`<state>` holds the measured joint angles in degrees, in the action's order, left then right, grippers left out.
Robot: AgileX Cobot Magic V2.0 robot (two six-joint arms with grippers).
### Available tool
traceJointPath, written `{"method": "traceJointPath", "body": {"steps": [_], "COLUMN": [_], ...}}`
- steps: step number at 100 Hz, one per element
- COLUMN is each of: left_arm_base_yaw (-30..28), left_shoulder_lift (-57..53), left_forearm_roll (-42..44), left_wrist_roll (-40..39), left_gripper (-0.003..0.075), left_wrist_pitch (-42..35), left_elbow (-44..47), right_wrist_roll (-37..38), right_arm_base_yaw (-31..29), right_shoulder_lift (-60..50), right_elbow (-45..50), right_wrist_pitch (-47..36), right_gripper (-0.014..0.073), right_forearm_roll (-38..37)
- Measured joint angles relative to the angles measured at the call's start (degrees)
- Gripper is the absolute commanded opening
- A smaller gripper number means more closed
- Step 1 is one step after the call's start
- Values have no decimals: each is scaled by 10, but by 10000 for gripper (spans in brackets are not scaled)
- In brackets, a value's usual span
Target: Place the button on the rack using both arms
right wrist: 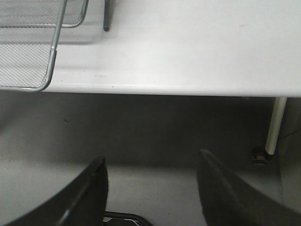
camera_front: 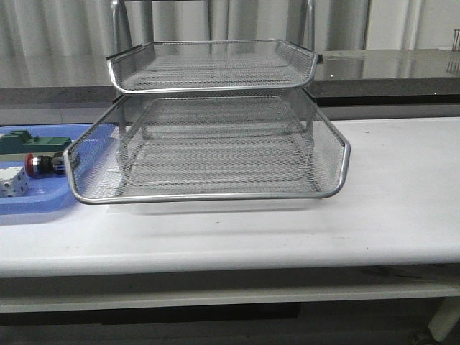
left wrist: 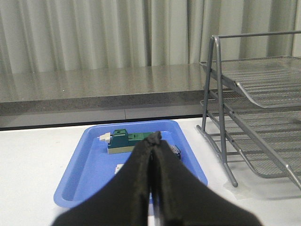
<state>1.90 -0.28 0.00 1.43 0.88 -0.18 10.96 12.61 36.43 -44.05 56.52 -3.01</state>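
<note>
A silver wire-mesh rack [camera_front: 215, 144] is seen standing on a smooth white tabletop [camera_front: 388, 201], its fine woven trays edged with rounded metal rod and carried by a slanted tubular frame; in the front view two tiers are visible, the lower tray drawn forward and wider than the one above. At the left edge of the front view a flat blue plastic tray [camera_front: 29, 205] with rounded corners and a raised lip is laid on the tabletop, just beside the lower mesh tray. Inside it the button [camera_front: 39, 164] is found lying on its side, its glossy red cap turned to the left and its silver collar and dark body directed toward the rack. A green block [camera_front: 32, 141] is placed behind the button, and a white cube [camera_front: 13, 182] in front of it, both within the blue tray. In the left wrist view the left gripper [left wrist: 154, 137] is shown with its matte black fingers [left wrist: 138, 174] pressed together, nothing being held between them, above the blue tray. In the right wrist view the right gripper [right wrist: 151, 162] is shown spread wide, its two dark curved fingers [right wrist: 91, 188] well apart and empty, positioned off the tabletop's front edge over the grey floor [right wrist: 150, 136].
</note>
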Motion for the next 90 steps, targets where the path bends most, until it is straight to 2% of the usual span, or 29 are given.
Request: {"method": "traceJointPath", "body": {"steps": [23, 41, 48, 55, 81, 90], "left_arm_base_yaw": [0, 0, 0, 0, 0, 0], "left_shoulder_lift": [0, 0, 0, 0, 0, 0], "left_forearm_roll": [0, 0, 0, 0, 0, 0], "left_wrist_roll": [0, 0, 0, 0, 0, 0], "left_gripper": [-21, -21, -21, -21, -21, -21], "left_wrist_pitch": [0, 0, 1, 1, 1, 1], "left_elbow": [0, 0, 0, 0, 0, 0], "right_wrist_roll": [1, 1, 1, 1, 1, 1], "right_arm_base_yaw": [0, 0, 0, 0, 0, 0], "right_shoulder_lift": [-85, -108, -108, -108, -108, -108], "right_elbow": [-1, -1, -1, -1, -1, -1], "right_wrist_pitch": [21, 23, 23, 23, 23, 23], "right_gripper": [432, 431, 406, 328, -75, -71], "right_forearm_roll": [-10, -18, -22, -23, -24, -24]}}
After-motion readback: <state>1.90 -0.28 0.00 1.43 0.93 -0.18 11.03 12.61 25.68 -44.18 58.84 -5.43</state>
